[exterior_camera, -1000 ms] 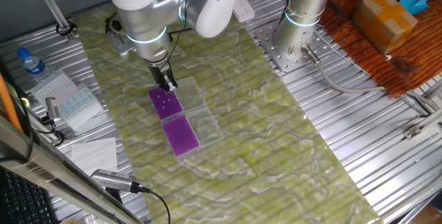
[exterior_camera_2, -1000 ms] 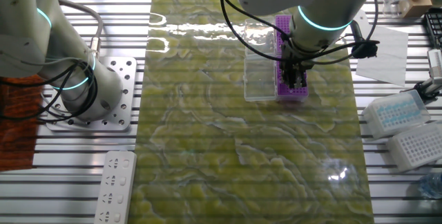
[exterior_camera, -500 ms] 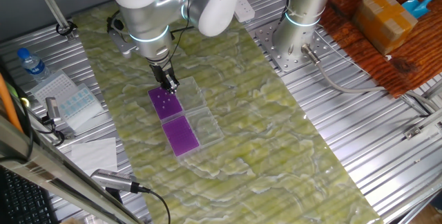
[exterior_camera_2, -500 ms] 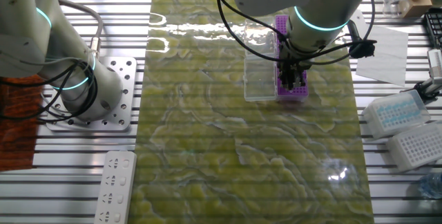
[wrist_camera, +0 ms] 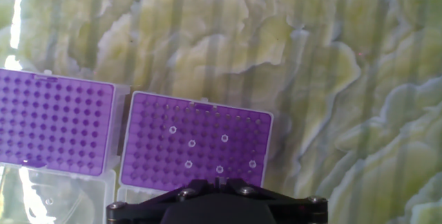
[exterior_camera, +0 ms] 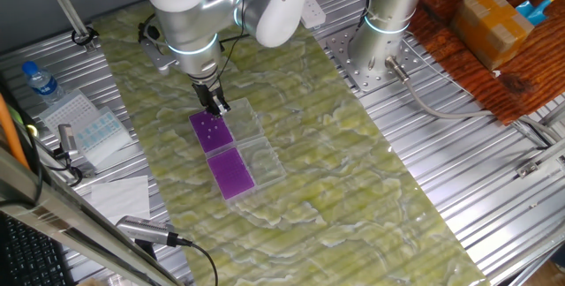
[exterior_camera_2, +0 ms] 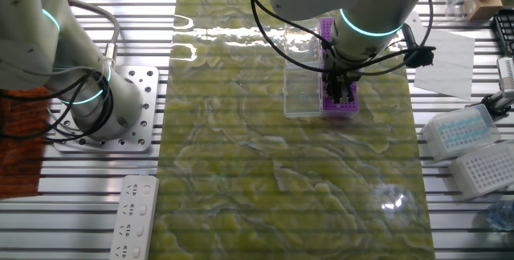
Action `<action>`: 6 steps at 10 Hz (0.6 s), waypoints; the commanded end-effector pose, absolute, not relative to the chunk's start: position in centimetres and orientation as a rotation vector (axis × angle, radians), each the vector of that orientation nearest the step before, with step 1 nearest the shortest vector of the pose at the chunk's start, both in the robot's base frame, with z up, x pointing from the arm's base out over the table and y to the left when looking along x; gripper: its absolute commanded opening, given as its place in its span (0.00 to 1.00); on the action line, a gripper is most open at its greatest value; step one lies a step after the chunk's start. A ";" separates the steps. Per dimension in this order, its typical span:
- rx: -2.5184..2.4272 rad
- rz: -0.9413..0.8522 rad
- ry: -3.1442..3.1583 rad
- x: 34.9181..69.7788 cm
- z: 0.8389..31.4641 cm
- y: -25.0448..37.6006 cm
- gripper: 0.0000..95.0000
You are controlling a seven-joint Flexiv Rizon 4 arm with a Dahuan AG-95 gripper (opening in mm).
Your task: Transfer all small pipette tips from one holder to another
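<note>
Covering most of the ribbed metal table is a green-and-cream marbled mat, and the large white-and-silver robot arm reaches over its far-left part in one fixed view. A second white arm base stands bolted to a metal plate at the mat's edge. An orange-brown wooden board with a tan cardboard box lies at the table's corner.

Two purple-topped pipette tip racks sit end to end on the mat, each in a clear plastic box with its lid folded open to the side. The rack under the arm carries the small pipette tips, a scatter of pale rings sitting in its holes, about half a dozen in the hand view. The neighbouring rack shows only bare holes in its purple top.

The black two-finger gripper points down over the far end of the tip-bearing rack; in the other fixed view it hangs close above that rack's purple top. Its fingertips are small and dark in both fixed views, and the hand view shows only the black mount at the lower edge, but the fingers are close together, nearly closed.

Off the mat lie blue-and-white tip boxes, white paper sheets, a clear water bottle with a blue cap and a white power strip.
</note>
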State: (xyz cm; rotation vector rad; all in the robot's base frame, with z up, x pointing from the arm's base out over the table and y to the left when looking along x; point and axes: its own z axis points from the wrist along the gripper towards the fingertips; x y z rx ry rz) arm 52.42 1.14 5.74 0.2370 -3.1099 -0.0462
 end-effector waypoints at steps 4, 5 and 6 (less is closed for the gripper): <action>0.232 -0.047 -3.110 52.2 5.7 1.1 0.20; 0.232 -0.047 -3.110 52.2 5.7 1.1 0.20; 0.235 -0.046 -3.110 52.1 5.6 1.0 0.20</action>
